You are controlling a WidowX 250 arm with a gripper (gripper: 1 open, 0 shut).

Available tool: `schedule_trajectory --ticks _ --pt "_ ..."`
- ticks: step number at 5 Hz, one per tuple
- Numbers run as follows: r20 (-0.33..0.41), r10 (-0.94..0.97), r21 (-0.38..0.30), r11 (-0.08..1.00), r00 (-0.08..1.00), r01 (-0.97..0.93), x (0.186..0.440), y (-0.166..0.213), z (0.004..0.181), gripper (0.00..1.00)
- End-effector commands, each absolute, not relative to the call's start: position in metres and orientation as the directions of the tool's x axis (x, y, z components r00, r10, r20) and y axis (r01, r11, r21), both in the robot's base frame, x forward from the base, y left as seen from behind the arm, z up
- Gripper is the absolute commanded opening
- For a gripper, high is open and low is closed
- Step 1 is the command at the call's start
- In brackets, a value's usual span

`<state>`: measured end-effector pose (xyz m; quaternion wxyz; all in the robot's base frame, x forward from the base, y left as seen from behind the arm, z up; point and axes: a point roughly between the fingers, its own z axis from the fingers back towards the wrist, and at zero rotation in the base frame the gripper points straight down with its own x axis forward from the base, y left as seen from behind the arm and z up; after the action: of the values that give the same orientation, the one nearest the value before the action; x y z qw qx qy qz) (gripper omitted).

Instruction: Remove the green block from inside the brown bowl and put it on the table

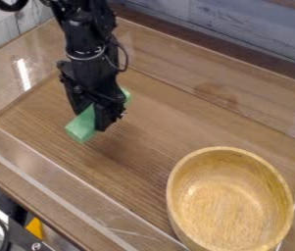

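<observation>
The green block point(84, 127) hangs tilted in my gripper point(97, 118), which points straight down and is shut on it. Its lower end sits at or just above the table point(176, 127); whether it touches I cannot tell. The block's middle is hidden behind the black fingers point(107, 113). The brown bowl point(231, 201) stands at the front right, well apart from the gripper, with nothing inside it.
Low clear acrylic walls point(58, 201) run along the front and left edges of the table. A pale plank wall point(241, 25) closes off the back. Black and yellow gear point(6, 235) sits outside the front left corner.
</observation>
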<state>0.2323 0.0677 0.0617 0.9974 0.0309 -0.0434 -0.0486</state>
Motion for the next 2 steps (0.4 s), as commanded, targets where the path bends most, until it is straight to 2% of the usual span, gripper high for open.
schedule_trajectory --ticks 1,2 --pt "0.108 -0.114 0.071 0.992 0.988 0.107 0.2384 0.0653 0.0665 0.00" --pt "0.105 -0.114 0.065 0.992 0.988 0.108 0.2392 0.0639 0.0653 0.00"
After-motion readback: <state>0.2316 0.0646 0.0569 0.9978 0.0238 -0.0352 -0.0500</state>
